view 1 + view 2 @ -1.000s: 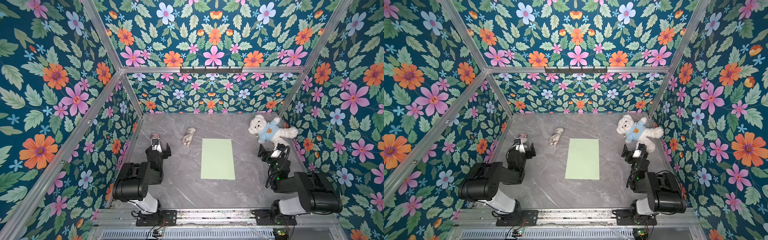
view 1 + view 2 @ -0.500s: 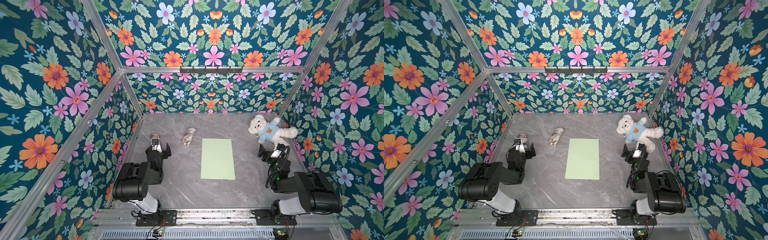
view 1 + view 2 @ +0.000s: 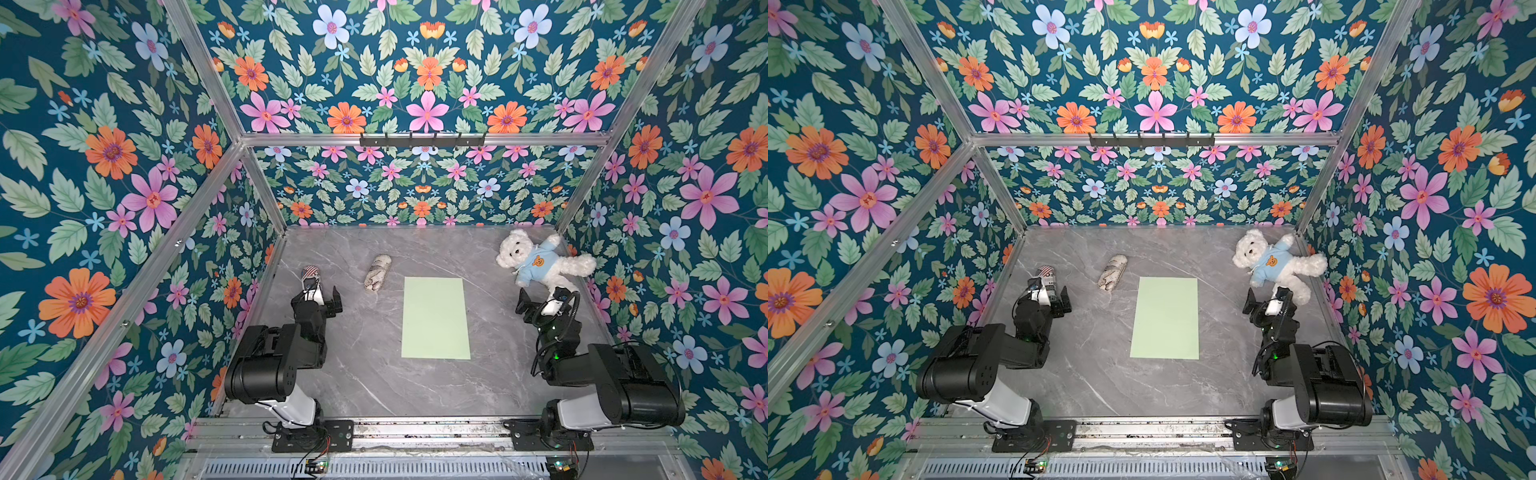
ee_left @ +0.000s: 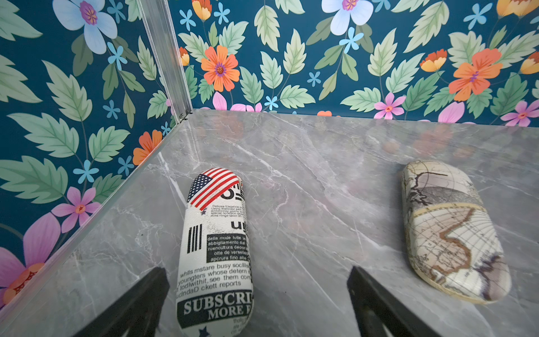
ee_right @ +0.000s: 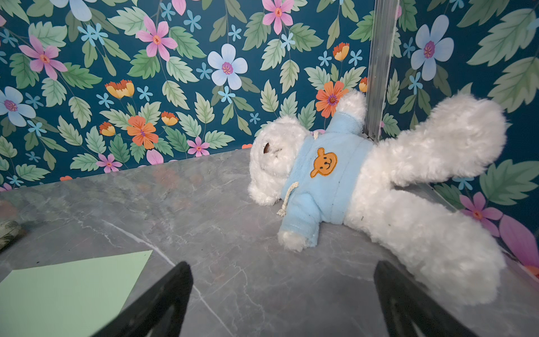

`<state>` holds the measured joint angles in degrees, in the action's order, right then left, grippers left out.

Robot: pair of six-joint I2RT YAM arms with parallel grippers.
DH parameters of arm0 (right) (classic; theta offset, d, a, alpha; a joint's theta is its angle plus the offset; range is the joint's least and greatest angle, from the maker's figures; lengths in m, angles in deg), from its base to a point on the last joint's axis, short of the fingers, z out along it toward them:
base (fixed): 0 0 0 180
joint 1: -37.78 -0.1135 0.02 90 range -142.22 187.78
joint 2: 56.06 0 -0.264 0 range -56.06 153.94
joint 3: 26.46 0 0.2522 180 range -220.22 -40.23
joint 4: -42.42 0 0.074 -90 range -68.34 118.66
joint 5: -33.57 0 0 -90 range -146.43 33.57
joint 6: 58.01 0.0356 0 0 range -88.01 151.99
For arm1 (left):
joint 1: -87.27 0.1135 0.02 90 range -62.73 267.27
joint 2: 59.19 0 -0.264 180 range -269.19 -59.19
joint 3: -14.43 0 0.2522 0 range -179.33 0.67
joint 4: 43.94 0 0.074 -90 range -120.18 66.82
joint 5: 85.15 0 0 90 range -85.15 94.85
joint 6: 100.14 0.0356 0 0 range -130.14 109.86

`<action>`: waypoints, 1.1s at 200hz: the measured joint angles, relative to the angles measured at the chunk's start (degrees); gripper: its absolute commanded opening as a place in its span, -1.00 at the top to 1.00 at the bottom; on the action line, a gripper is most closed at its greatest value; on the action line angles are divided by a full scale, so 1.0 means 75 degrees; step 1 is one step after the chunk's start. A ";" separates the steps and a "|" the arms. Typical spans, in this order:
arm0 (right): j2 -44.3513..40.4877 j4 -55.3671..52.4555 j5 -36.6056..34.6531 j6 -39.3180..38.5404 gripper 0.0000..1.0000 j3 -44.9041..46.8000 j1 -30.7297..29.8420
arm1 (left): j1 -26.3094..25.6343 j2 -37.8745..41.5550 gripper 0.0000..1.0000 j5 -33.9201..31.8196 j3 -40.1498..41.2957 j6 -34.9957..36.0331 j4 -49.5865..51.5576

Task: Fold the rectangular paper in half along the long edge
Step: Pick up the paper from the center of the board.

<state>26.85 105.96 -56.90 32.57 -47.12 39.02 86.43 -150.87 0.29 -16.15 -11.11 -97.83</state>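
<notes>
Left gripper (image 3: pixel 323 291) and right gripper (image 3: pixel 540 298) (2 finger pairs apart, empty) may skid the flat rectangular paper (image 3: pixel 435 318) while prying its edge, skewing the fold.

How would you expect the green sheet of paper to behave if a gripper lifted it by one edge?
The paper lies flat on the table, so an edge will probably be hard to get under. It looks thin, so it would likely droop when lifted by one corner. On that smooth surface it may slide when pushed.
</notes>
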 measured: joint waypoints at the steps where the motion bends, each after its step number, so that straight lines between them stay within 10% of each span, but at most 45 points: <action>1: 0.0000 0.0000 0.0000 0.0000 -0.99 0.0000 0.0000 | 0.0000 0.0000 -0.99 0.0000 0.0000 0.0000 0.0000; 64: -0.0152 0.0140 -0.0268 0.0003 -0.99 0.0268 -0.0064 | 0.0000 0.0003 -0.99 -0.0006 0.0000 0.0000 0.0000; 110: -0.2611 -0.0644 -0.2066 -0.0149 -0.99 0.0408 -0.1378 | -0.0207 0.1198 -0.99 -0.0970 -0.0242 -0.0181 0.1102; 153: -0.4803 -0.3654 -0.3687 0.0641 -0.99 -0.0664 -0.2256 | -0.0519 0.1988 -0.99 -0.2906 -0.2742 -0.2136 0.5225; 220: -0.5718 -0.7997 -0.2996 0.2110 -0.99 -0.2885 -0.2328 | -0.1207 0.3990 -0.99 -0.2792 -0.1343 -0.3072 0.5651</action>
<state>-16.03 45.98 -79.37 48.39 -68.76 21.55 77.38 -120.95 -20.65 -26.23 -34.15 -55.45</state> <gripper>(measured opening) 0.993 0.997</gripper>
